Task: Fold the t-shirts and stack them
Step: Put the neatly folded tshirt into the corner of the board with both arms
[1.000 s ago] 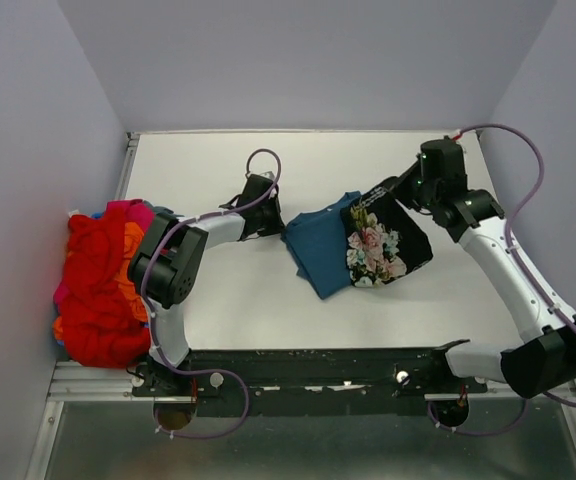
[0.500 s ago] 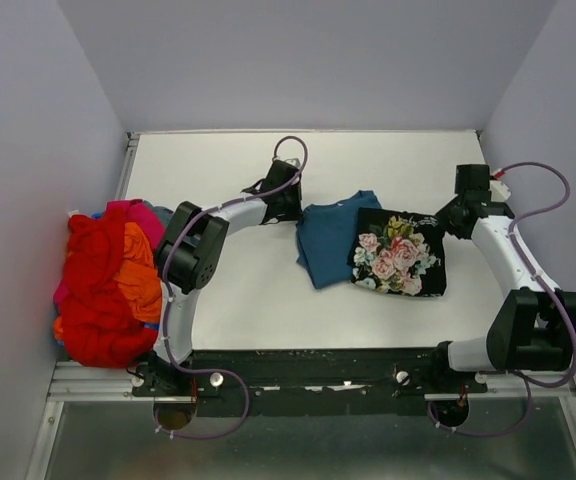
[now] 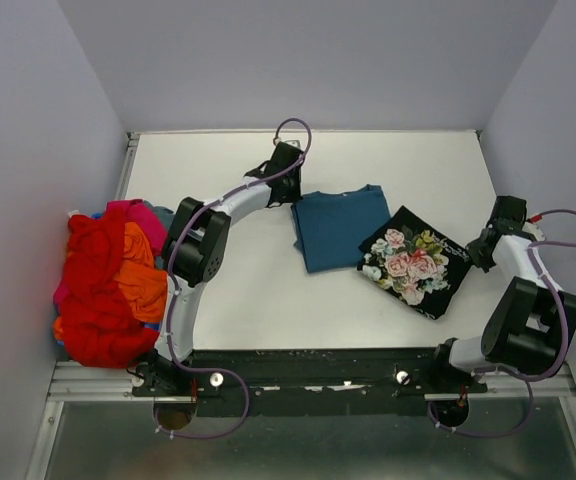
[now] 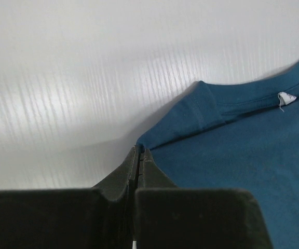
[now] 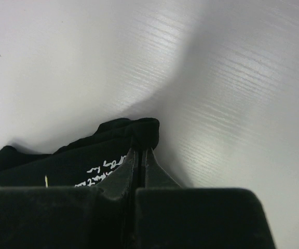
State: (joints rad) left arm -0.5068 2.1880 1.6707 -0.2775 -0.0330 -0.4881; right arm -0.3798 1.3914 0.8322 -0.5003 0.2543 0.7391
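A folded teal-blue t-shirt [image 3: 340,226] lies flat mid-table. My left gripper [image 3: 290,192] is shut on its far left corner; the left wrist view shows the jaws [image 4: 139,151] pinching the teal cloth [image 4: 232,150] near the collar tag. A folded black t-shirt with rose print [image 3: 414,262] lies to the right, touching the teal one's edge. My right gripper [image 3: 480,250] is shut on its right corner; the right wrist view shows the jaws [image 5: 140,151] clamped on black cloth [image 5: 87,158]. A heap of red, orange and pink t-shirts [image 3: 108,280] lies at the left edge.
The white table [image 3: 258,300] is walled by grey panels at the back and both sides. A black rail [image 3: 298,370] with the arm bases runs along the near edge. The right arm's cable [image 3: 568,215] loops near the right wall.
My right gripper has dragged the black shirt right and down, off the teal one. My left gripper has pulled the teal shirt's corner up and right, spreading it flat.
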